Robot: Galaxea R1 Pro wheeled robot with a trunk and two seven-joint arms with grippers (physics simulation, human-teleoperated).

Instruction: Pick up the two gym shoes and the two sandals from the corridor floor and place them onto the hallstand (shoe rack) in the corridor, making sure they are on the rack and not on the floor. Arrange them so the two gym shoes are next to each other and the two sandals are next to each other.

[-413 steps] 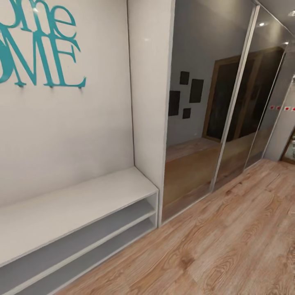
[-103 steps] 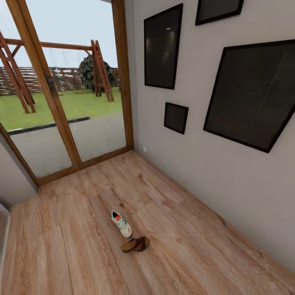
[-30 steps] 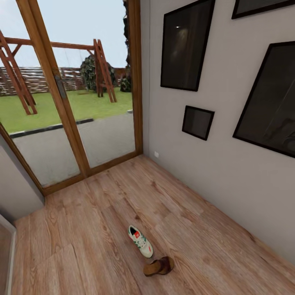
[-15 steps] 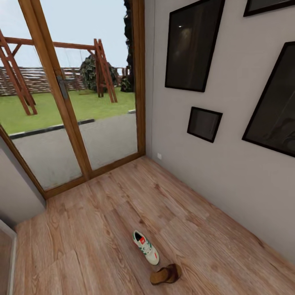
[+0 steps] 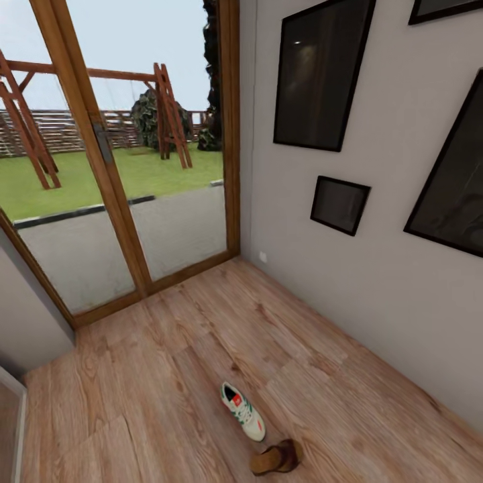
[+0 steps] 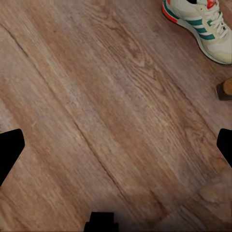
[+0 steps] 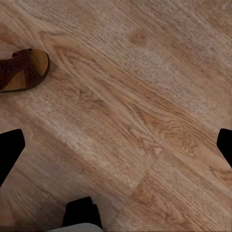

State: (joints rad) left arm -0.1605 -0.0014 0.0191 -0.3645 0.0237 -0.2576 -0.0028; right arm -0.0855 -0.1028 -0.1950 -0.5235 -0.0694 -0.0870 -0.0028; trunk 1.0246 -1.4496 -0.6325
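One white gym shoe [image 5: 243,410] with green stripes and a red tongue lies on the wood-plank corridor floor [image 5: 168,376]. One reddish-brown sandal [image 5: 275,458] lies just beyond its toe, close but apart. In the left wrist view the gym shoe [image 6: 200,24] and a corner of the sandal [image 6: 224,89] lie off to one side. My left gripper [image 6: 116,150] hangs open over bare planks. My right gripper [image 7: 116,150] is open too, with the sandal [image 7: 24,71] on the floor beside it, outside the fingers. The hallstand is out of view.
A wood-framed glass door [image 5: 121,201] onto a garden closes the corridor's far end. The grey wall [image 5: 376,295] on the right carries several dark picture frames [image 5: 339,204]. A grey wall corner [image 5: 27,322] juts in at the left.
The head view has kept shifting as the robot moves. The gym shoe and sandal now sit lower and further right in the picture, but they have not moved on the floor.
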